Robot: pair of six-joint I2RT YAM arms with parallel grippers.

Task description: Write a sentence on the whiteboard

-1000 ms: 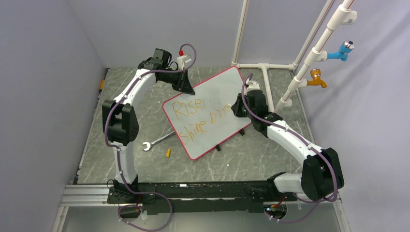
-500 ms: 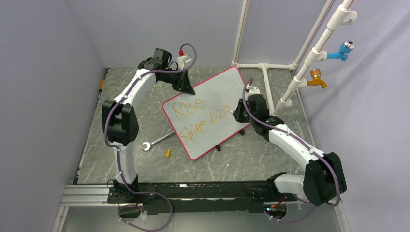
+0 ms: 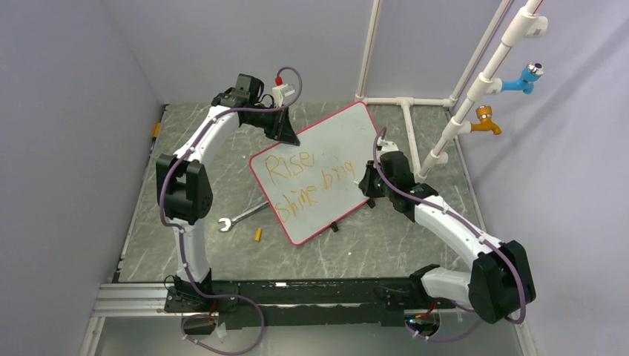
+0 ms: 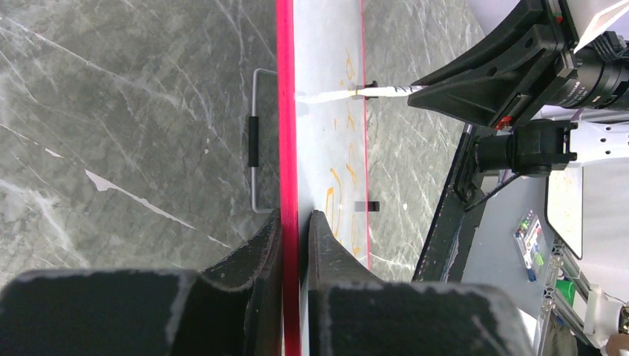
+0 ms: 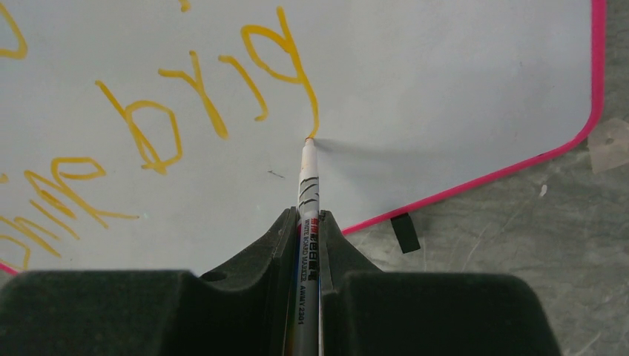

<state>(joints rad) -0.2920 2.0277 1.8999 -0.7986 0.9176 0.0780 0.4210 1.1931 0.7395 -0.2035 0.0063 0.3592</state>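
The whiteboard (image 3: pixel 337 141) lies tilted on the table, white with a red-pink rim. The sentence (image 3: pixel 300 182) is orange, with "Rise" above "shine brig". My left gripper (image 3: pixel 291 138) is shut on the board's far left rim, and the left wrist view shows its jaws (image 4: pixel 295 219) pinching the red edge (image 4: pixel 285 111). My right gripper (image 3: pixel 369 182) is shut on a white marker (image 5: pixel 308 185). The marker's tip touches the board (image 5: pixel 445 81) at the tail of the last letter (image 5: pixel 285 59).
A wrench (image 3: pixel 243 215) and a small yellow piece (image 3: pixel 258 234) lie on the table left of the board. A white pipe frame with a blue tap (image 3: pixel 521 78) and an orange tap (image 3: pixel 486 122) stands at the back right. A black clip foot (image 5: pixel 404 231) is on the board's near edge.
My right gripper has moved nearer with the marker, drawing the last letter's tail, so the second row now ends in "brig". The left arm and board have not moved.
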